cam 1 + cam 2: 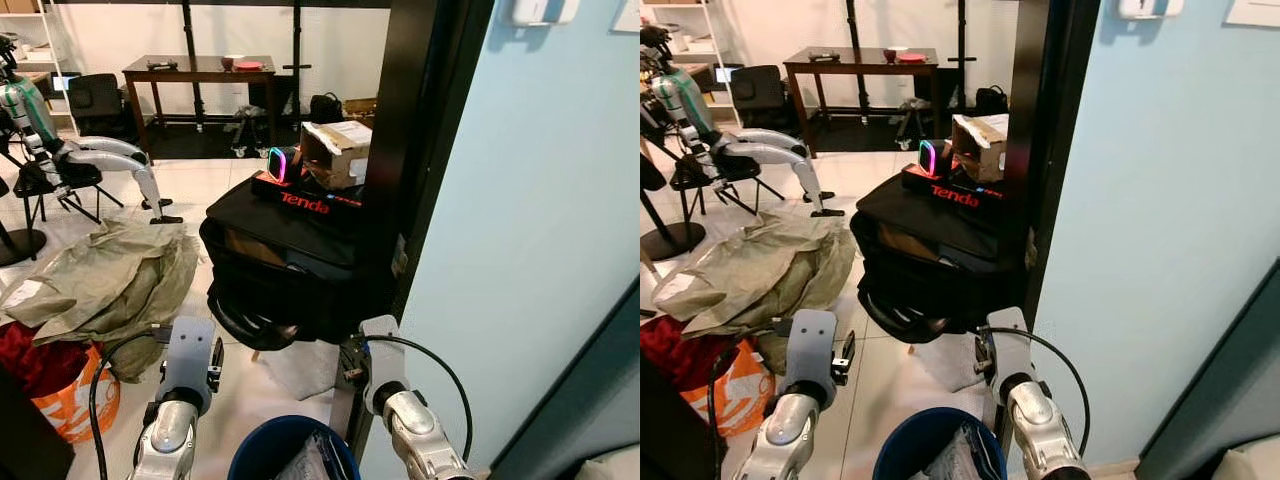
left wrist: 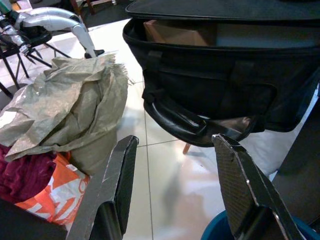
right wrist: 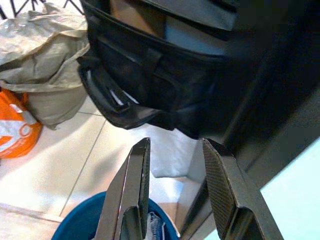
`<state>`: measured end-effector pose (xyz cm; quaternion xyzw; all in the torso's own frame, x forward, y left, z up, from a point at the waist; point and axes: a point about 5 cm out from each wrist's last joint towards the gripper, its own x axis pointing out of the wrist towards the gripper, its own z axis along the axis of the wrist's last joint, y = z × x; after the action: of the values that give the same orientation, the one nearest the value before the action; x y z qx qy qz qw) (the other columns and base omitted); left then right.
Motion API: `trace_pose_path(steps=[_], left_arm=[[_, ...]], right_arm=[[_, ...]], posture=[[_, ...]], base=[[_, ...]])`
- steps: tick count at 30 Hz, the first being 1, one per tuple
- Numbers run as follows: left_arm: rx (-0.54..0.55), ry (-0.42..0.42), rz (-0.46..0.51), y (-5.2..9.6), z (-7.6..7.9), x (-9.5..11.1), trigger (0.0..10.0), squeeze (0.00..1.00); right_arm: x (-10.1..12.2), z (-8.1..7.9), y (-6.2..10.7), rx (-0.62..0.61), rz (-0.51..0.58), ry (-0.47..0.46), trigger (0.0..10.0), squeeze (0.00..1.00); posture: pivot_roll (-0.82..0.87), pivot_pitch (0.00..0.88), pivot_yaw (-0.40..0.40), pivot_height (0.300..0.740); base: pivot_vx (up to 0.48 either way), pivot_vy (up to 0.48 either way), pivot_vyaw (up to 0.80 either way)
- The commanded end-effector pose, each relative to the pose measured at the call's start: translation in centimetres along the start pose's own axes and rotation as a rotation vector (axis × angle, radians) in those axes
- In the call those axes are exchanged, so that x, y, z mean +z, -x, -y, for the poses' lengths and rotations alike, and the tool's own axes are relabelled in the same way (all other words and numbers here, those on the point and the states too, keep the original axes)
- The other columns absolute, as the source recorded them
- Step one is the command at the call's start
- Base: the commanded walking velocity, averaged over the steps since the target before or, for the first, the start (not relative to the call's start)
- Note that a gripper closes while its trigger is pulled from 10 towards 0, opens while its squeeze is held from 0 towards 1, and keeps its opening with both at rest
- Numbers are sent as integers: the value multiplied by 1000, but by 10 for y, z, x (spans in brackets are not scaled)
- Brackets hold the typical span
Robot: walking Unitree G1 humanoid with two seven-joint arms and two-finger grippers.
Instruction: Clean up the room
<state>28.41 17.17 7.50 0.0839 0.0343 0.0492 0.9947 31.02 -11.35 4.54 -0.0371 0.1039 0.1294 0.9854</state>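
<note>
Tile floor (image 1: 200, 190) cluttered: black bag (image 1: 285, 270) by pale blue wall (image 1: 520, 230), grey-green sack (image 1: 105, 280) and orange bag (image 1: 75, 405) to its left, blue bin (image 1: 275, 445) below, dark counter (image 1: 200, 70) at back. Left gripper (image 2: 172, 170) spread, empty, raised toward black bag's handle; right gripper (image 3: 172, 170) spread, empty, above blue bin.

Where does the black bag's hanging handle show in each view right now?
Left eye: black bag handle low centre, under the bag's front.
Right eye: handle centre, just above the arms.
Left wrist: handle beyond the open left pincer.
Right wrist: handle beyond the open right pincer.
Shared landmark: blue bin.
</note>
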Motion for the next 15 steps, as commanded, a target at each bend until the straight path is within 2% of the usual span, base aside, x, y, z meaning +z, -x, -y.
trace_pose_path(steps=[1, 6, 15], left_arm=[[-16, 1, -24, 1, 3, -3, 10000, 0], [-27, -10, -68, 5, 7, -15, 10000, 0], [-43, -16, -77, 11, 10, -21, 10000, 0]], right_arm=[[-3, 1, 2, -12, -6, 9, 10000, 0], [-10, 4, 5, -52, -47, -7, 10000, 0], [-22, 9, 11, -105, -91, 23, 10000, 0]], posture=[[11, 41, -61, 735], [7, 43, -56, 735], [4, 45, -54, 735]], base=[[0, 0, 0], [0, 0, 0], [0, 0, 0]])
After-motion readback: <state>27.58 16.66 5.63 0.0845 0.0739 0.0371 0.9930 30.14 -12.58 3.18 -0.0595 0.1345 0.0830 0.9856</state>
